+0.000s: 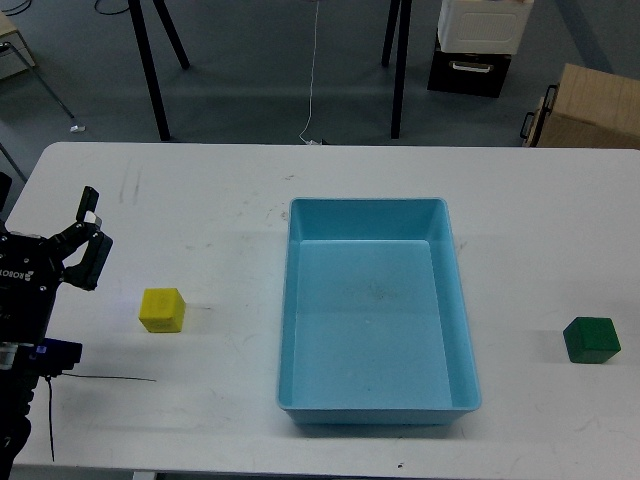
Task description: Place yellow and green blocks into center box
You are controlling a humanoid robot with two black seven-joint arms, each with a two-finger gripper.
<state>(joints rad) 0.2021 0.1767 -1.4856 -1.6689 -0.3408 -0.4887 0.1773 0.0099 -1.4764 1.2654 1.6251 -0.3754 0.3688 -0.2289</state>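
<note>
A yellow block point(162, 309) sits on the white table left of the light blue box point(375, 310). A green block point(591, 339) sits near the table's right edge, right of the box. The box is in the middle of the table and holds nothing. My left gripper point(88, 238) is at the left edge, up and to the left of the yellow block, apart from it, with its fingers spread and nothing between them. My right gripper is out of view.
The white table point(200, 200) has faint scuff marks at its back left. A thin black cable point(110, 378) lies near my left arm. Beyond the far edge stand black stand legs point(150, 70), a cardboard box point(585, 110) and a white crate point(485, 25).
</note>
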